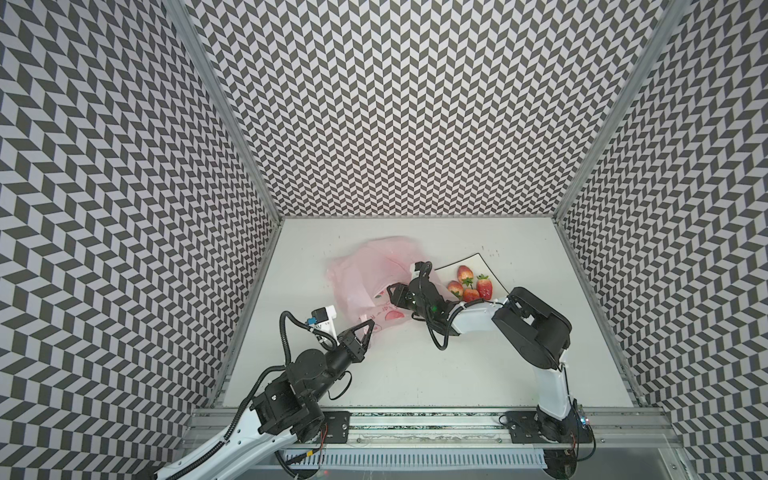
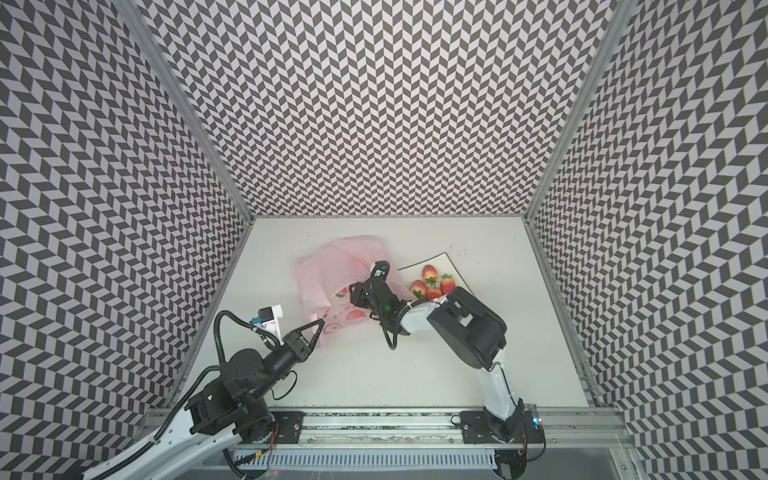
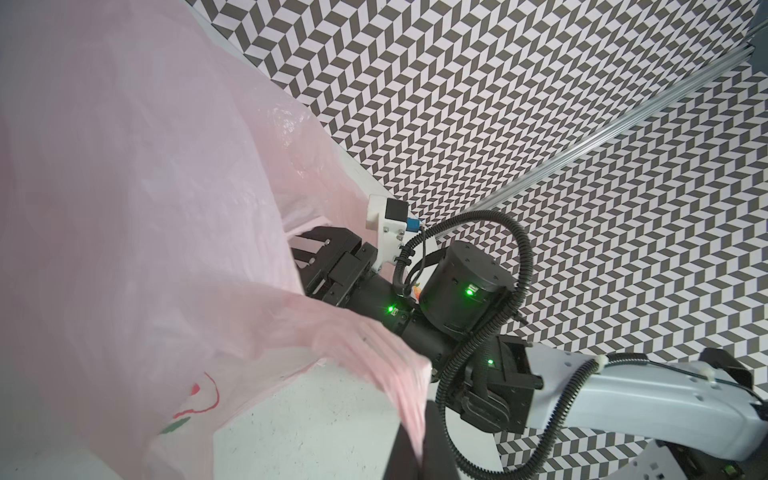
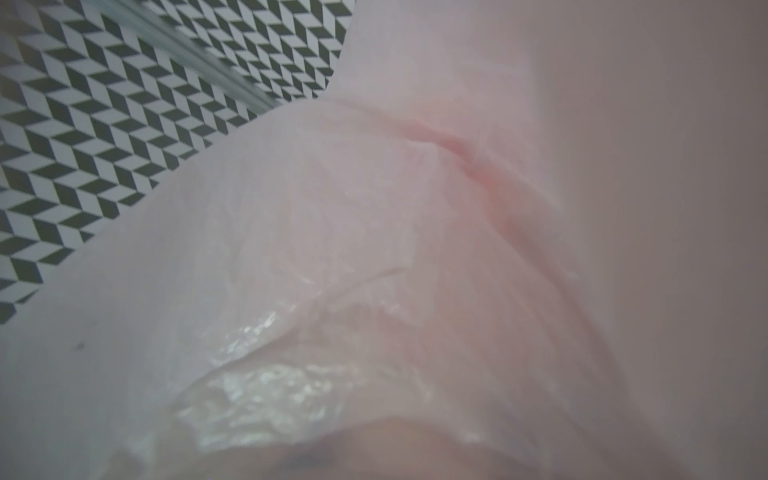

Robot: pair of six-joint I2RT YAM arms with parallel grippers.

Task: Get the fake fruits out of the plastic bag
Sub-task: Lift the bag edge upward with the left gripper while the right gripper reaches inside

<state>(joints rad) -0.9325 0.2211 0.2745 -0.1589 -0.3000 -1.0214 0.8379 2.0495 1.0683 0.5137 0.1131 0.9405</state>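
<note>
My right end effector (image 1: 392, 291) sits inside the plastic bag (image 1: 365, 270), its spread unreadable; any remaining fruit lies toward ten o'clock (left end effector (image 1: 368, 328) pinches the bag's edge).

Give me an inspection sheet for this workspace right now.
Surface: white tabletop, faint specks, otherwise bare at the front.
Job's things: crinkly translucent pale-pink plastic bag lies mid-table; four glossy red fake strawberries sit on the square white black-rimmed plate beside it. Fruit left inside the bag: cannot tell.
Clutter: nothing seen.
Grippers: left gripper shut on the bag's near edge; right gripper reaches into the bag's mouth, its jaws hidden by plastic.
Cables: black corrugated hoses loop at both wrists, clear of the bag.
Surroundings: grey-and-white chevron walls on three sides; aluminium rail along the front.
</note>
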